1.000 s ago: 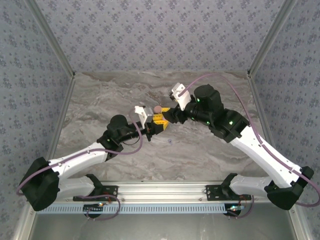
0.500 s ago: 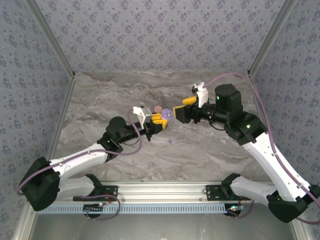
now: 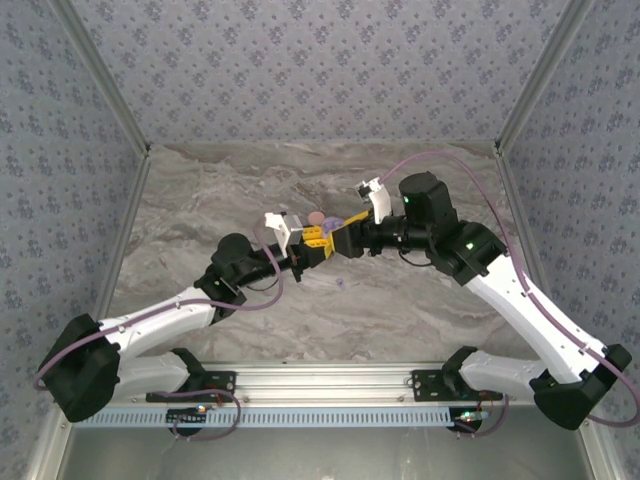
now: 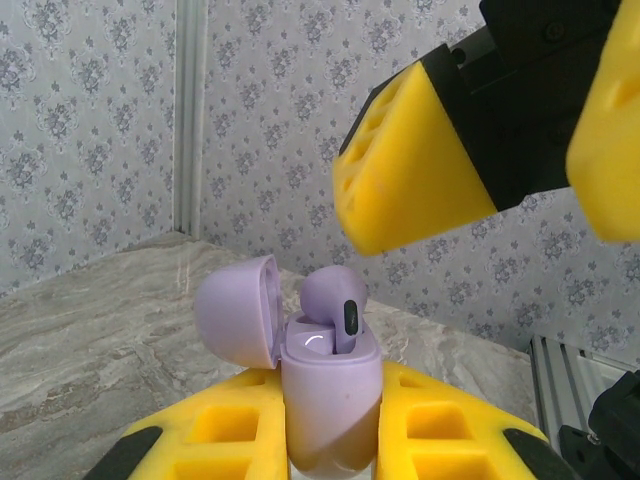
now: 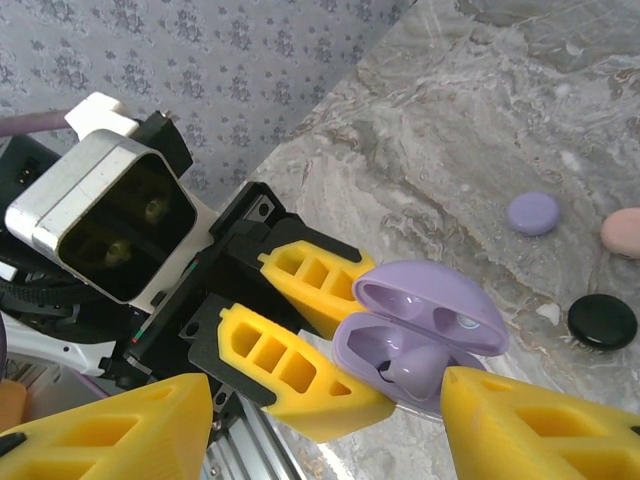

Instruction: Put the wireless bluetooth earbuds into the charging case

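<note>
My left jaws are clamped narrow on the lavender charging case (image 4: 330,385), holding it clear of the counter (image 3: 200,200) with its lid (image 4: 240,310) swung open. One lavender earbud (image 4: 335,300) sits in the case, its top proud of the rim. My right jaws stand apart and empty, close above the case.

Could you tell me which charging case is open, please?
The lavender case in the left gripper: lid up, earbud inside. The loose lavender case, pink case and black case lie shut on the table.
</note>
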### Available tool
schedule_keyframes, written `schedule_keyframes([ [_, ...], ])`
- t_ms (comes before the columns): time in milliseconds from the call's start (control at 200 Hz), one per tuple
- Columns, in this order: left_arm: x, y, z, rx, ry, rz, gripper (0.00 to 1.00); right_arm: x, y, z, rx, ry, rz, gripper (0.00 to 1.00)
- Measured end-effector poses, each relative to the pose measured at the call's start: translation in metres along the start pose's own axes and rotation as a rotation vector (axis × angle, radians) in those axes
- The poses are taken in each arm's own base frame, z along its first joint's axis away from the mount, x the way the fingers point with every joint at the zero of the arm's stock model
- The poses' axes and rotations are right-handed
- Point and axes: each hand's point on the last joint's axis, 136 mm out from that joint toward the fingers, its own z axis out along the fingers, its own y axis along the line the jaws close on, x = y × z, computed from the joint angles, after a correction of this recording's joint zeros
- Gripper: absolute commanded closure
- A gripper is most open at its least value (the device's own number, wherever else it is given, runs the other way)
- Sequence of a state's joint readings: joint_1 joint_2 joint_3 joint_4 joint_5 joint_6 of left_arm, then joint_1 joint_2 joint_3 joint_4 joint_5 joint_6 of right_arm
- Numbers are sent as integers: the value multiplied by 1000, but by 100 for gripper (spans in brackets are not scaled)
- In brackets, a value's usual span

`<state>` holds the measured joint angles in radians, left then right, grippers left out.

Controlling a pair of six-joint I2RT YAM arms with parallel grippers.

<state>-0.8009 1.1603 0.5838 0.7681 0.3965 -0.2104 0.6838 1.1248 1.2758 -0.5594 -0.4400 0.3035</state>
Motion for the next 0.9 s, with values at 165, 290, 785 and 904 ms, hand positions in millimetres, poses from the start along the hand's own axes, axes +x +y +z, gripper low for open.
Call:
schedule_keyframes([
  [165, 0, 0, 0, 0, 0, 0, 100, 2, -3, 4, 15, 11, 4, 36],
  [290, 0, 0, 0, -1, 0, 0, 100, 6, -5, 7, 21, 27, 8, 38],
  [785, -1, 1, 0, -4, -2, 0, 100, 9, -5, 14, 22, 50, 12, 42],
  [904, 1, 1, -1, -4, 3, -2, 100, 9, -5, 18, 20, 57, 12, 42],
])
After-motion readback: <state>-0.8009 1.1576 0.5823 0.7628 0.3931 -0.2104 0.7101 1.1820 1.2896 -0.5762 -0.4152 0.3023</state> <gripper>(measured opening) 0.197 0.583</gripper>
